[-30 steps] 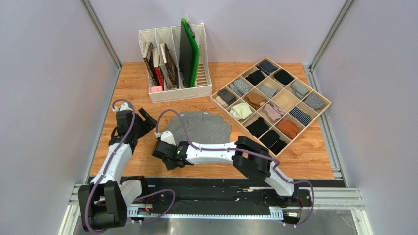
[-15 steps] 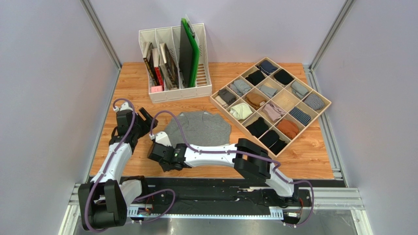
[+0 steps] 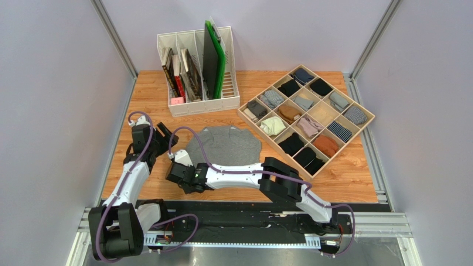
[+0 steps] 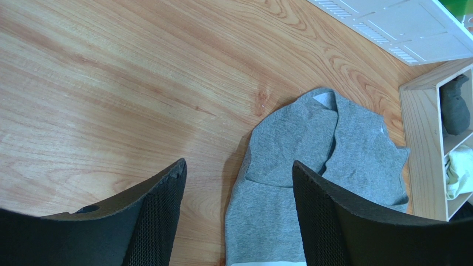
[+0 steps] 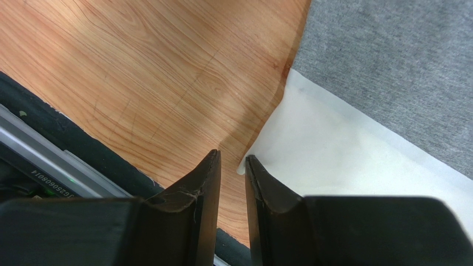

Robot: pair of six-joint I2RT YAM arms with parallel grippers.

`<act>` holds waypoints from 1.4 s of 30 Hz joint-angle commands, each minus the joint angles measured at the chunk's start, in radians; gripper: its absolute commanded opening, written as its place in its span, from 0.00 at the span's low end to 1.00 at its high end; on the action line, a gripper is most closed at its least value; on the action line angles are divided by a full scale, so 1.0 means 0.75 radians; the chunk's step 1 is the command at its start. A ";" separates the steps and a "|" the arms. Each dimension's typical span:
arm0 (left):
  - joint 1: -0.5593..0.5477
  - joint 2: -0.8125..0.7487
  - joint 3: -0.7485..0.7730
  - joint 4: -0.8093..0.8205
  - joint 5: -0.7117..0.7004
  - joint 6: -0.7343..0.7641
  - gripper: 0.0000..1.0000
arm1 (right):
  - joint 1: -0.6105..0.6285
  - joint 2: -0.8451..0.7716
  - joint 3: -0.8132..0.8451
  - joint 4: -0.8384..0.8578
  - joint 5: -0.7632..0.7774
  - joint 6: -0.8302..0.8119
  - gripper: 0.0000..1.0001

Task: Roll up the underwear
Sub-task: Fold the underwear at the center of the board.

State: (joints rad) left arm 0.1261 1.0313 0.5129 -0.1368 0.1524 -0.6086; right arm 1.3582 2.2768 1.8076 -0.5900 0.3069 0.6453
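Observation:
The underwear [image 3: 222,145] lies flat on the wooden table, heather grey, with its white waistband toward the near edge. My left gripper [image 3: 166,136] hovers open over the garment's left edge; in the left wrist view its fingers straddle the grey cloth [image 4: 311,166] and bare wood, and my left gripper [image 4: 238,163] holds nothing. My right gripper [image 3: 189,185] is low at the near left corner of the waistband [image 5: 333,144]. In the right wrist view my right gripper [image 5: 232,155] has its jaws a narrow gap apart, with wood showing between them and the band's corner at the right fingertip.
A white file holder [image 3: 200,66] with books and a green board stands at the back. A wooden divided tray [image 3: 363,113] of rolled bundles sits at the right, its corner close to the garment [image 4: 422,138]. The black rail [image 5: 55,160] runs along the near table edge.
My right gripper has shifted slightly left toward the waistband's left corner. The left gripper has shifted slightly right, toward the garment, and its jaws have narrowed a little.

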 commanded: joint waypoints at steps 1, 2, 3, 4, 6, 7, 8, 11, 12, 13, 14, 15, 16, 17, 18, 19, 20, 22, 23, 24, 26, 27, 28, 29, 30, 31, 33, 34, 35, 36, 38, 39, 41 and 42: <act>0.008 -0.027 -0.005 0.025 0.003 -0.011 0.74 | 0.003 0.026 0.061 -0.011 0.043 -0.007 0.26; 0.010 -0.031 -0.007 0.021 0.003 -0.011 0.74 | 0.005 0.026 0.063 -0.019 0.051 -0.001 0.26; 0.008 -0.033 -0.007 0.021 -0.003 -0.011 0.74 | 0.003 0.034 0.069 -0.027 0.057 0.001 0.26; 0.010 -0.035 -0.009 0.017 -0.003 -0.009 0.74 | 0.003 0.038 0.073 -0.046 0.059 0.005 0.25; 0.010 -0.042 -0.011 0.015 -0.001 -0.011 0.74 | 0.005 0.051 0.089 -0.066 0.069 0.015 0.25; 0.008 -0.044 -0.013 0.015 -0.003 -0.011 0.74 | 0.003 0.057 0.093 -0.091 0.075 0.017 0.25; 0.008 -0.046 -0.015 0.011 -0.001 -0.011 0.74 | 0.003 0.059 0.095 -0.101 0.080 0.019 0.25; 0.010 -0.054 -0.017 0.008 -0.001 -0.011 0.74 | 0.001 0.061 0.093 -0.124 0.084 0.035 0.24; 0.008 -0.054 -0.019 0.006 -0.001 -0.009 0.74 | 0.003 0.059 0.091 -0.126 0.084 0.040 0.24; 0.008 -0.056 -0.021 0.008 -0.001 -0.009 0.74 | 0.001 0.063 0.087 -0.130 0.084 0.042 0.23; 0.008 -0.060 -0.023 0.004 0.001 -0.009 0.74 | 0.001 0.065 0.085 -0.130 0.080 0.040 0.22; 0.010 -0.062 -0.025 0.008 -0.001 -0.009 0.74 | 0.001 0.069 0.087 -0.132 0.074 0.040 0.20; 0.008 -0.062 -0.027 0.008 -0.001 -0.009 0.74 | -0.001 0.069 0.085 -0.130 0.065 0.040 0.11; 0.010 -0.064 -0.031 0.008 -0.001 -0.007 0.74 | -0.001 0.071 0.085 -0.130 0.051 0.040 0.05; 0.008 -0.062 -0.031 0.006 -0.003 -0.005 0.74 | -0.001 0.069 0.083 -0.132 0.047 0.042 0.01; 0.008 -0.064 -0.031 0.004 -0.005 -0.005 0.74 | -0.003 0.065 0.081 -0.124 0.045 0.040 0.00; 0.010 -0.064 -0.035 0.004 -0.003 -0.003 0.73 | -0.007 0.043 0.061 -0.115 0.039 0.040 0.00; 0.010 -0.064 -0.038 0.000 0.001 0.004 0.73 | -0.011 0.002 0.016 -0.038 0.020 0.040 0.00; 0.010 -0.066 -0.042 -0.002 -0.001 0.008 0.72 | -0.019 -0.031 -0.019 -0.001 -0.014 0.050 0.00; 0.010 -0.068 -0.044 -0.006 0.003 0.016 0.70 | -0.023 -0.088 -0.094 0.038 -0.033 0.056 0.00; 0.010 -0.074 -0.056 -0.010 0.016 0.028 0.61 | -0.042 -0.150 -0.158 0.136 -0.069 0.078 0.00; 0.008 -0.078 -0.062 -0.004 0.020 0.034 0.60 | -0.048 -0.190 -0.209 0.158 -0.076 0.085 0.00; 0.008 -0.082 -0.068 0.006 0.032 0.040 0.56 | -0.054 -0.203 -0.224 0.187 -0.086 0.083 0.00; 0.008 -0.089 -0.084 0.025 0.054 0.044 0.51 | -0.064 -0.211 -0.234 0.193 -0.104 0.089 0.00; 0.008 -0.087 -0.089 0.035 0.065 0.051 0.50 | -0.068 -0.211 -0.246 0.200 -0.115 0.089 0.00; 0.004 -0.080 -0.095 0.039 0.075 0.053 0.47 | -0.072 -0.207 -0.252 0.212 -0.123 0.093 0.00; -0.004 -0.058 -0.091 0.049 0.114 0.057 0.44 | -0.075 -0.197 -0.256 0.220 -0.151 0.099 0.00; -0.031 -0.044 -0.085 0.049 0.124 0.059 0.42 | -0.075 -0.185 -0.256 0.222 -0.166 0.101 0.00; -0.047 -0.021 -0.081 0.045 0.134 0.059 0.42 | -0.075 -0.181 -0.256 0.220 -0.172 0.103 0.00; -0.066 -0.009 -0.076 0.033 0.136 0.059 0.42 | -0.075 -0.179 -0.256 0.220 -0.178 0.105 0.00; -0.098 0.009 -0.066 0.005 0.149 0.057 0.43 | -0.075 -0.176 -0.254 0.220 -0.172 0.107 0.00; -0.103 0.008 -0.068 0.000 0.147 0.053 0.43 | -0.075 -0.176 -0.254 0.222 -0.170 0.107 0.00; -0.109 -0.007 -0.085 -0.002 0.138 0.051 0.46 | -0.079 -0.176 -0.250 0.220 -0.170 0.109 0.00; -0.113 -0.013 -0.089 0.000 0.136 0.049 0.47 | -0.079 -0.178 -0.250 0.222 -0.172 0.107 0.00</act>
State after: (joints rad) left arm 0.0536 1.0363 0.4438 -0.1440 0.2359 -0.5846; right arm 1.2976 2.1712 1.6173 -0.4656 0.1883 0.7109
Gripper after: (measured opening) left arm 0.456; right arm 0.003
